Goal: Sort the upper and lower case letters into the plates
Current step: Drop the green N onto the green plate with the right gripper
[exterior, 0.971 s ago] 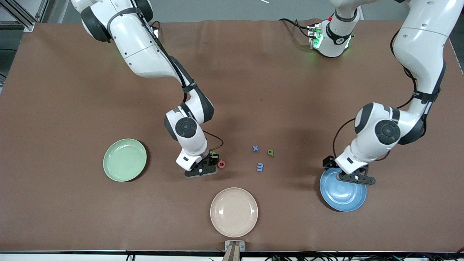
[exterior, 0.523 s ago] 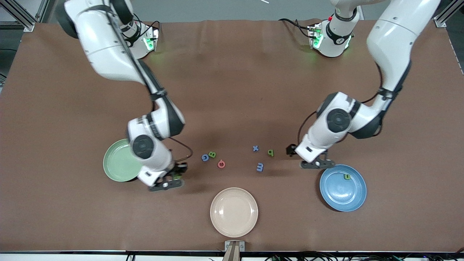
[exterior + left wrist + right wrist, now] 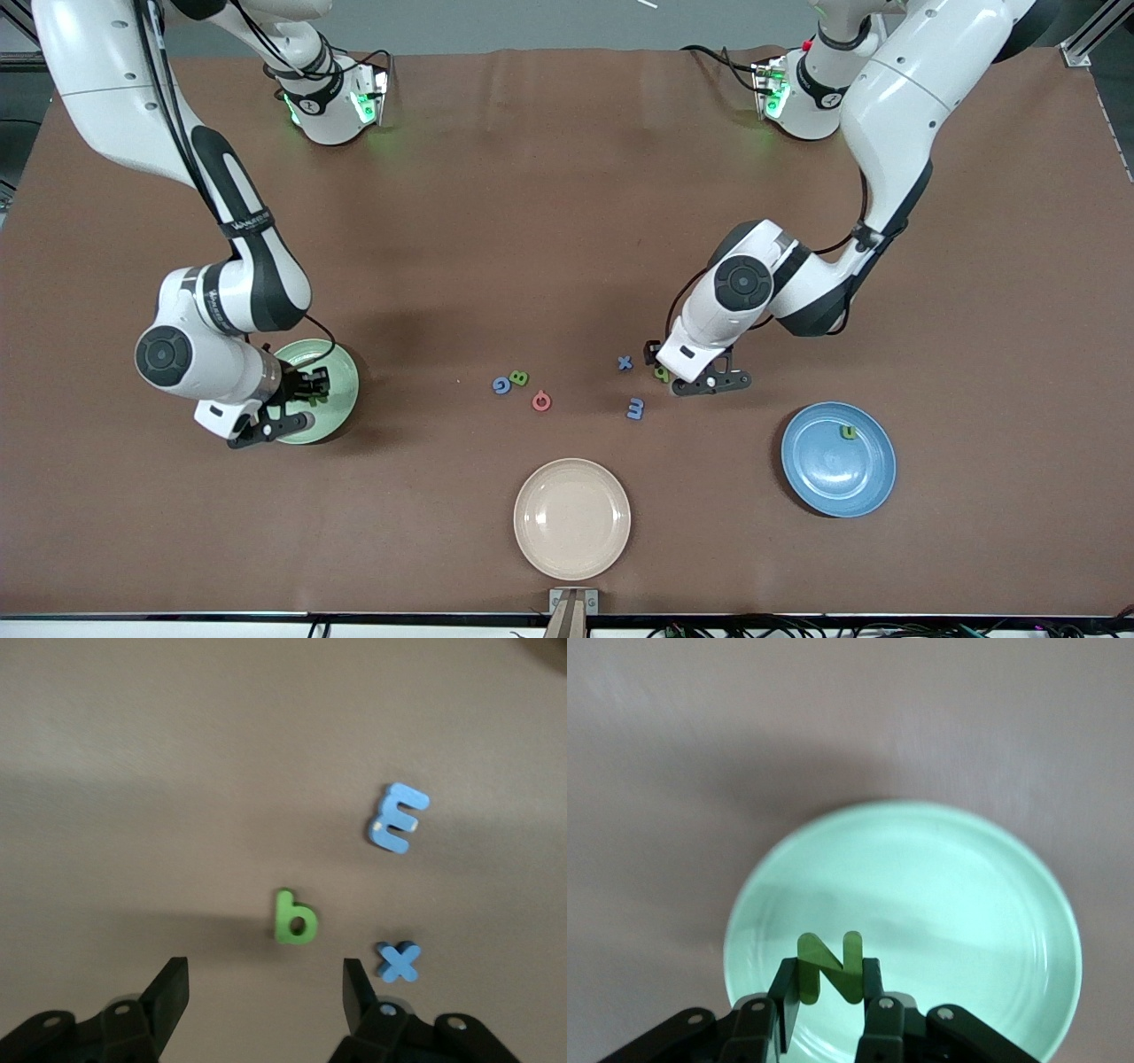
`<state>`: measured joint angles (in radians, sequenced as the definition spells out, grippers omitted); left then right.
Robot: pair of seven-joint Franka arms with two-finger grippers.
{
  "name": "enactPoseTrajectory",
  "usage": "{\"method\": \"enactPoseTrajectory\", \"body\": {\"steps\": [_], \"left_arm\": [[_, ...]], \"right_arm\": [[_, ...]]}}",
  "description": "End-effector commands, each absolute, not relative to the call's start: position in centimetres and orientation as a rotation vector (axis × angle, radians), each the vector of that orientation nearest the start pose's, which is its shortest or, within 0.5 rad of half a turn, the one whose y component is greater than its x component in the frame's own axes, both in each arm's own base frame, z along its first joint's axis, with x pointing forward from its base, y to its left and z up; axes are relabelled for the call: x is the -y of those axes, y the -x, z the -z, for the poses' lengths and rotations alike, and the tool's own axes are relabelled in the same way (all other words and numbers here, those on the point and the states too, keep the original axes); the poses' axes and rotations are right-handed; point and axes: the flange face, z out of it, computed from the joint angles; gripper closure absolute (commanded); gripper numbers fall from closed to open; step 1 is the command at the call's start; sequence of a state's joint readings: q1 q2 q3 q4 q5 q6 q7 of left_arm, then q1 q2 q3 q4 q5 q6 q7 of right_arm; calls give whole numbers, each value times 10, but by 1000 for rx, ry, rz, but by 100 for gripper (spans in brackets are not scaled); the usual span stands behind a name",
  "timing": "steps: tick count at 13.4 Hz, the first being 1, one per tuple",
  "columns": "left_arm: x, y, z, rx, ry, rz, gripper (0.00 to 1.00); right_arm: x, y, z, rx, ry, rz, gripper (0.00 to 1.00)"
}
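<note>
My right gripper (image 3: pixel 299 396) hangs over the pale mint green plate (image 3: pixel 344 383), shut on a green N (image 3: pixel 830 967); the plate (image 3: pixel 939 886) fills the right wrist view below it. My left gripper (image 3: pixel 687 377) is open and empty, low over a small green letter (image 3: pixel 661 373), which reads as "b" (image 3: pixel 294 918) just ahead of the open jaws. A blue x (image 3: pixel 625 361) and a blue m (image 3: pixel 635 408) lie beside it. The medium blue plate (image 3: pixel 837 474), toward the left arm's end, holds one small green letter (image 3: pixel 848 432).
A blue G (image 3: pixel 501 385), a green B (image 3: pixel 519 378) and a red round letter (image 3: pixel 541 401) lie together mid-table. A cream-beige plate (image 3: pixel 571 518) sits nearest the front camera. The x (image 3: pixel 397 961) lies close to one left finger.
The right arm carried the green N from the mid-table letters to over the mint plate. The left arm left the blue plate, with a green letter in it, and came over the green letter.
</note>
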<state>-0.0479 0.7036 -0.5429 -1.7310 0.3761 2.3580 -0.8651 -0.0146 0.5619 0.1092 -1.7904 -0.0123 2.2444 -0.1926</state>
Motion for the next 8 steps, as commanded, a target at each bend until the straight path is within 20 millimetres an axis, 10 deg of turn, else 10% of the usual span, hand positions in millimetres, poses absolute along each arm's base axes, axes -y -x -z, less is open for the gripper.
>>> {"method": "enactPoseTrajectory", "body": {"steps": [1, 4, 5, 6, 8], "left_arm": [[348, -588, -211, 219, 3224, -21, 28], [356, -588, -199, 187, 3180, 14, 34], [357, -590, -196, 187, 3168, 26, 35], [360, -589, -190, 193, 3165, 19, 36], [359, -592, -189, 211, 3166, 23, 36]], "right_arm": [[-54, -596, -222, 441, 3038, -186, 100], [-44, -580, -201, 416, 3047, -135, 90], [-44, -581, -201, 415, 3048, -130, 34], [-47, -583, -204, 420, 3048, -128, 2], [-73, -602, -228, 388, 3058, -67, 0]]}}
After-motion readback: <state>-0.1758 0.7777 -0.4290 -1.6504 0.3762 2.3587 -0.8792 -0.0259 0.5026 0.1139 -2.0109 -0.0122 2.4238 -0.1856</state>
